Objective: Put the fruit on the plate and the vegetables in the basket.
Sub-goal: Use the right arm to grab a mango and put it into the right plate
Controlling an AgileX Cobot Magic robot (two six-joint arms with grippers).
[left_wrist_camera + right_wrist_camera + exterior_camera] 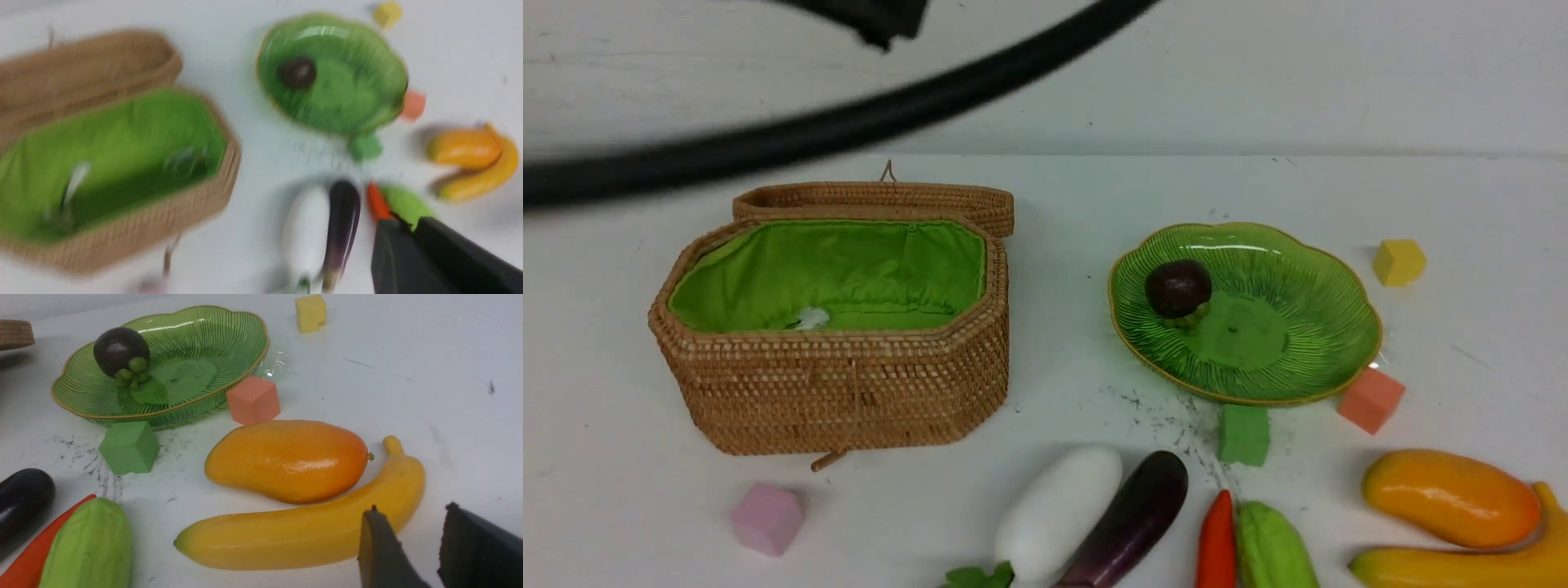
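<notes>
The mangosteen [1178, 287] lies on the green plate [1307, 327]. The mango [1450, 496] and banana [1462, 563] lie side by side on the table at the front right. The radish [1058, 510], eggplant [1135, 518], red pepper [1217, 543] and green gourd [1274, 547] lie in a row at the front. The basket [849, 392] stands open at the left with its lid back. My left gripper [408, 222] is shut and empty, high above the table; its view is blurred. My right gripper [410, 510] is open and empty, low beside the banana [306, 526].
Foam cubes lie about: yellow [1398, 261] behind the plate, orange [1370, 398] and green [1245, 434] at its front rim, pink [766, 518] before the basket. A black cable [849, 122] crosses the top of the front view.
</notes>
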